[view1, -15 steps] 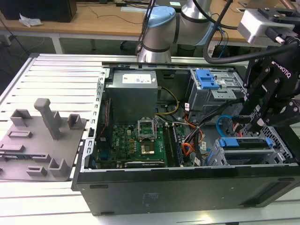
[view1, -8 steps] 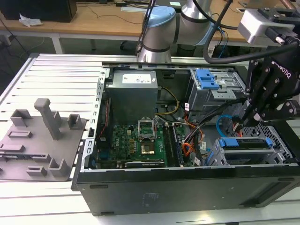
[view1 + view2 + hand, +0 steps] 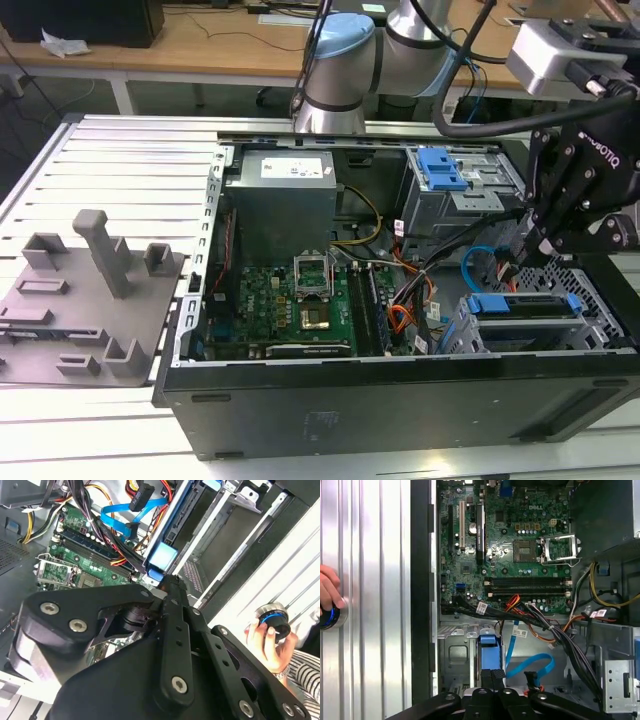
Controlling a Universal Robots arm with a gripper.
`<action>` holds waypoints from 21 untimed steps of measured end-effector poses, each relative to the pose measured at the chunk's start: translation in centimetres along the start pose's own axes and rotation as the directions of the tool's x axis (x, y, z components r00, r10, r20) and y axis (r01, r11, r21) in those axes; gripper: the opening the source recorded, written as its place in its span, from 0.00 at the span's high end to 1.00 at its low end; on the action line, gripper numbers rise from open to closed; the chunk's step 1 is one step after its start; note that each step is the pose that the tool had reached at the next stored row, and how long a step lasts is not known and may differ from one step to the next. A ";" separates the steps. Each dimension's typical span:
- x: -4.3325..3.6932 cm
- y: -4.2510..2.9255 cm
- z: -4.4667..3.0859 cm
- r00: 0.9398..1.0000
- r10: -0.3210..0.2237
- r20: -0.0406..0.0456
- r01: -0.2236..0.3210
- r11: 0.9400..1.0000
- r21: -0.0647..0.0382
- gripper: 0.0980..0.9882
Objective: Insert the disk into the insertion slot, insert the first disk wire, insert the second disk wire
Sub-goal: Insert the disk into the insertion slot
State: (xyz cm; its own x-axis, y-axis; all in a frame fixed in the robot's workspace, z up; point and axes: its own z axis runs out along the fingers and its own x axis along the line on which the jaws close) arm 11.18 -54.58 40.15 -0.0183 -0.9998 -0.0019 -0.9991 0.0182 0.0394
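We see the disk [image 3: 520,308] sitting in the insertion slot [image 3: 454,655]; we judge it rigid, fairly heavy and shock-sensitive, best handled by its blue carrier [image 3: 487,642]. The pincer [image 3: 493,674] is closed, tips apparently above that carrier, with the limp second disk wire [image 3: 535,666] just beside.

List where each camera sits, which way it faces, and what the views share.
Exterior view: off the arm, above the open black computer case, looking down into it; the silver robot arm and black claw show.
First wrist view: on the arm, facing down past the claw onto the green motherboard; a person's hand lies beside the case.
Second wrist view: on the arm, looking obliquely along the claw; the hand holds a round black knob.
Shared: both wrist views show the claw by the blue-framed disk and the thin light-blue flat cable.
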 end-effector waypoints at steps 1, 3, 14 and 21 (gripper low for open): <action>0.00 -0.01 0.20 1.000 0.000 0.000 0.000 1.000 0.000 0.99; -0.01 -0.06 0.75 1.000 0.000 0.000 0.000 1.000 0.000 0.99; -0.02 -0.76 2.95 1.000 0.000 0.000 0.000 1.000 0.000 0.99; -0.02 -1.39 4.30 1.000 0.000 0.000 0.000 1.000 0.000 0.99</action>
State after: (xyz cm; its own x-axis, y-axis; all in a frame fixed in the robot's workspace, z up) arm 12.40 -54.57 35.80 -0.0181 -0.9998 -0.0020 -0.9991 0.0180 0.0396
